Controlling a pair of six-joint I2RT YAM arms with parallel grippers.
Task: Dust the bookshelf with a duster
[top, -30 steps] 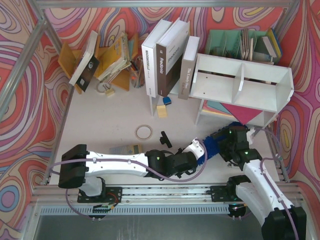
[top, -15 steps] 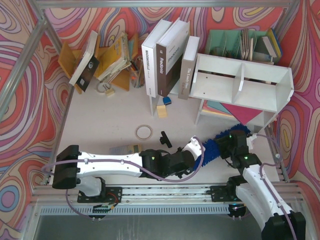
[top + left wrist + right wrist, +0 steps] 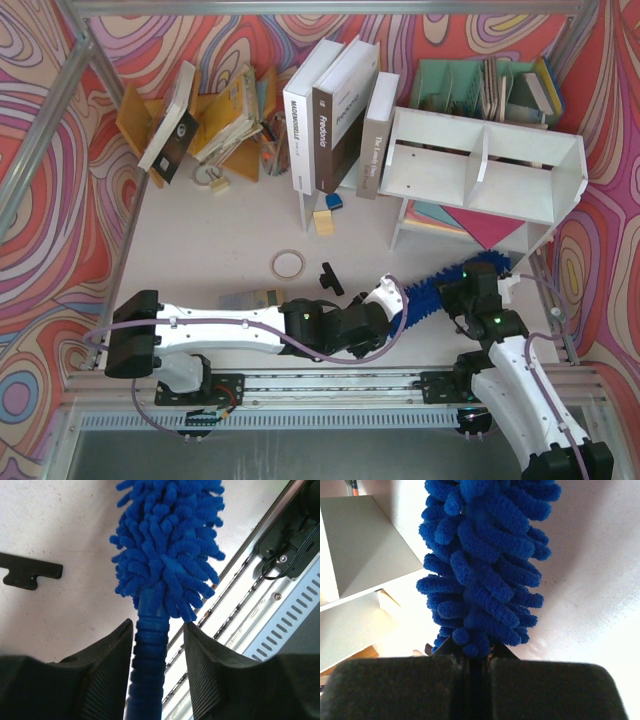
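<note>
Two arms share the blue duster [image 3: 428, 293], its length aimed at the white bookshelf [image 3: 480, 165]: my right fingers [image 3: 395, 685] clamp the fluff [image 3: 485, 555], my left fingers [image 3: 100, 680] stand slightly parted round the handle [image 3: 149, 650].

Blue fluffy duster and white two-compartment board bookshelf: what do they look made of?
Blue fluffy duster: head looks like matte microfibre, soft stubby strands. Its slim blue handle: ribbed plastic, slight sheen. White bookshelf: thin flat panels, smooth matt white, probably painted or laminated board.

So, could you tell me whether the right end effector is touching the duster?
Touching. The right wrist view shows the right end effector closed on the duster, with blue fibres pinched between the jaws.
</note>
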